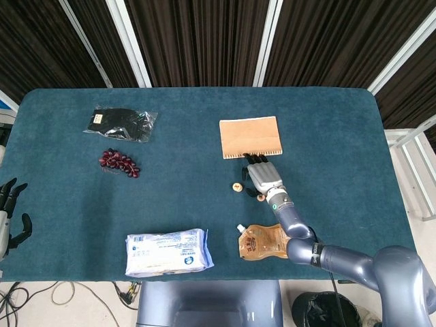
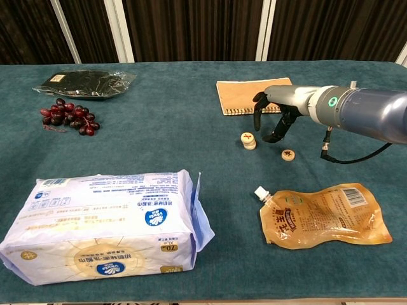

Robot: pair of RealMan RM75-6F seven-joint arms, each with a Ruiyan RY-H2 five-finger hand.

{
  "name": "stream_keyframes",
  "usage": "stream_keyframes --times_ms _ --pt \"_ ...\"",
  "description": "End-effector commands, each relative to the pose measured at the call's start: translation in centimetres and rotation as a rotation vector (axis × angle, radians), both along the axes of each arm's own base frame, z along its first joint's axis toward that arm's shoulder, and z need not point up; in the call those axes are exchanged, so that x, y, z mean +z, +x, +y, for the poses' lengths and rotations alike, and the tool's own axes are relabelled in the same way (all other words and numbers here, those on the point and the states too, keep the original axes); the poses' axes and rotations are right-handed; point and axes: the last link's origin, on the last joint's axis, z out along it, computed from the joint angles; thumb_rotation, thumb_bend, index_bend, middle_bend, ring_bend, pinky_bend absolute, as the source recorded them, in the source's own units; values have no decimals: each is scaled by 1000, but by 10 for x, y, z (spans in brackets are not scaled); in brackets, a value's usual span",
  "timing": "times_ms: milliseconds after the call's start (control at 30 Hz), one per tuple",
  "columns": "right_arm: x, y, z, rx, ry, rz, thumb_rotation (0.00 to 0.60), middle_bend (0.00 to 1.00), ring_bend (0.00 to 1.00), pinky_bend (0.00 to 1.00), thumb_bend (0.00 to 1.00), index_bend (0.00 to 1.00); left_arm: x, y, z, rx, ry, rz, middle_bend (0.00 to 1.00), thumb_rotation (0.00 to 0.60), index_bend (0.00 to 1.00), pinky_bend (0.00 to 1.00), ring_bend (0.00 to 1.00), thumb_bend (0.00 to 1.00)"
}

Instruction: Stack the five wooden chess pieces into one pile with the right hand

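Observation:
A short stack of round wooden chess pieces (image 2: 248,140) stands on the teal table, in the head view the stack (image 1: 237,187). One single piece (image 2: 288,154) lies to its right, also seen as a piece (image 1: 259,197) by the wrist. My right hand (image 2: 278,116) hovers between them, just above the cloth, thumb and fingers apart and pointing down, with nothing visible in it; from above the right hand (image 1: 264,176) hides the cloth beneath. Any other pieces are hidden. My left hand (image 1: 8,212) hovers at the table's left edge, fingers spread.
A tan notebook (image 2: 254,95) lies just behind the right hand. A brown spout pouch (image 2: 324,216) is at the front right, a wipes pack (image 2: 102,222) at the front left. Grapes (image 2: 68,115) and a black bag (image 2: 82,82) sit far left.

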Motion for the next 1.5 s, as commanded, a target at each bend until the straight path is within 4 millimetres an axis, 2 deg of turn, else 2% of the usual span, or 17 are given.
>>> stream_keyframes --times_ms 33,267,367,700,900,1500 --pt "2 2 1 9 14 11 600 0 0 0 406 340 0 0 0 -1 0 0 0 600 144 0 0 624" --pt "6 8 5 5 67 41 600 0 0 0 406 141 0 0 0 2 1 1 0 600 147 0 0 624" --pt "5 14 6 1 64 28 600 0 0 0 406 106 0 0 0 2 1 -2 0 600 149 0 0 624" --pt "-5 25 9 -14 48 -19 600 0 0 0 406 105 0 0 0 4 1 -10 0 600 149 0 0 624" --pt "-14 28 9 -21 50 -27 600 0 0 0 406 104 1 0 0 5 1 -11 0 600 149 0 0 624" --pt "-24 30 3 -41 27 -40 600 0 0 0 406 105 0 0 0 4 1 -12 0 600 149 0 0 624"
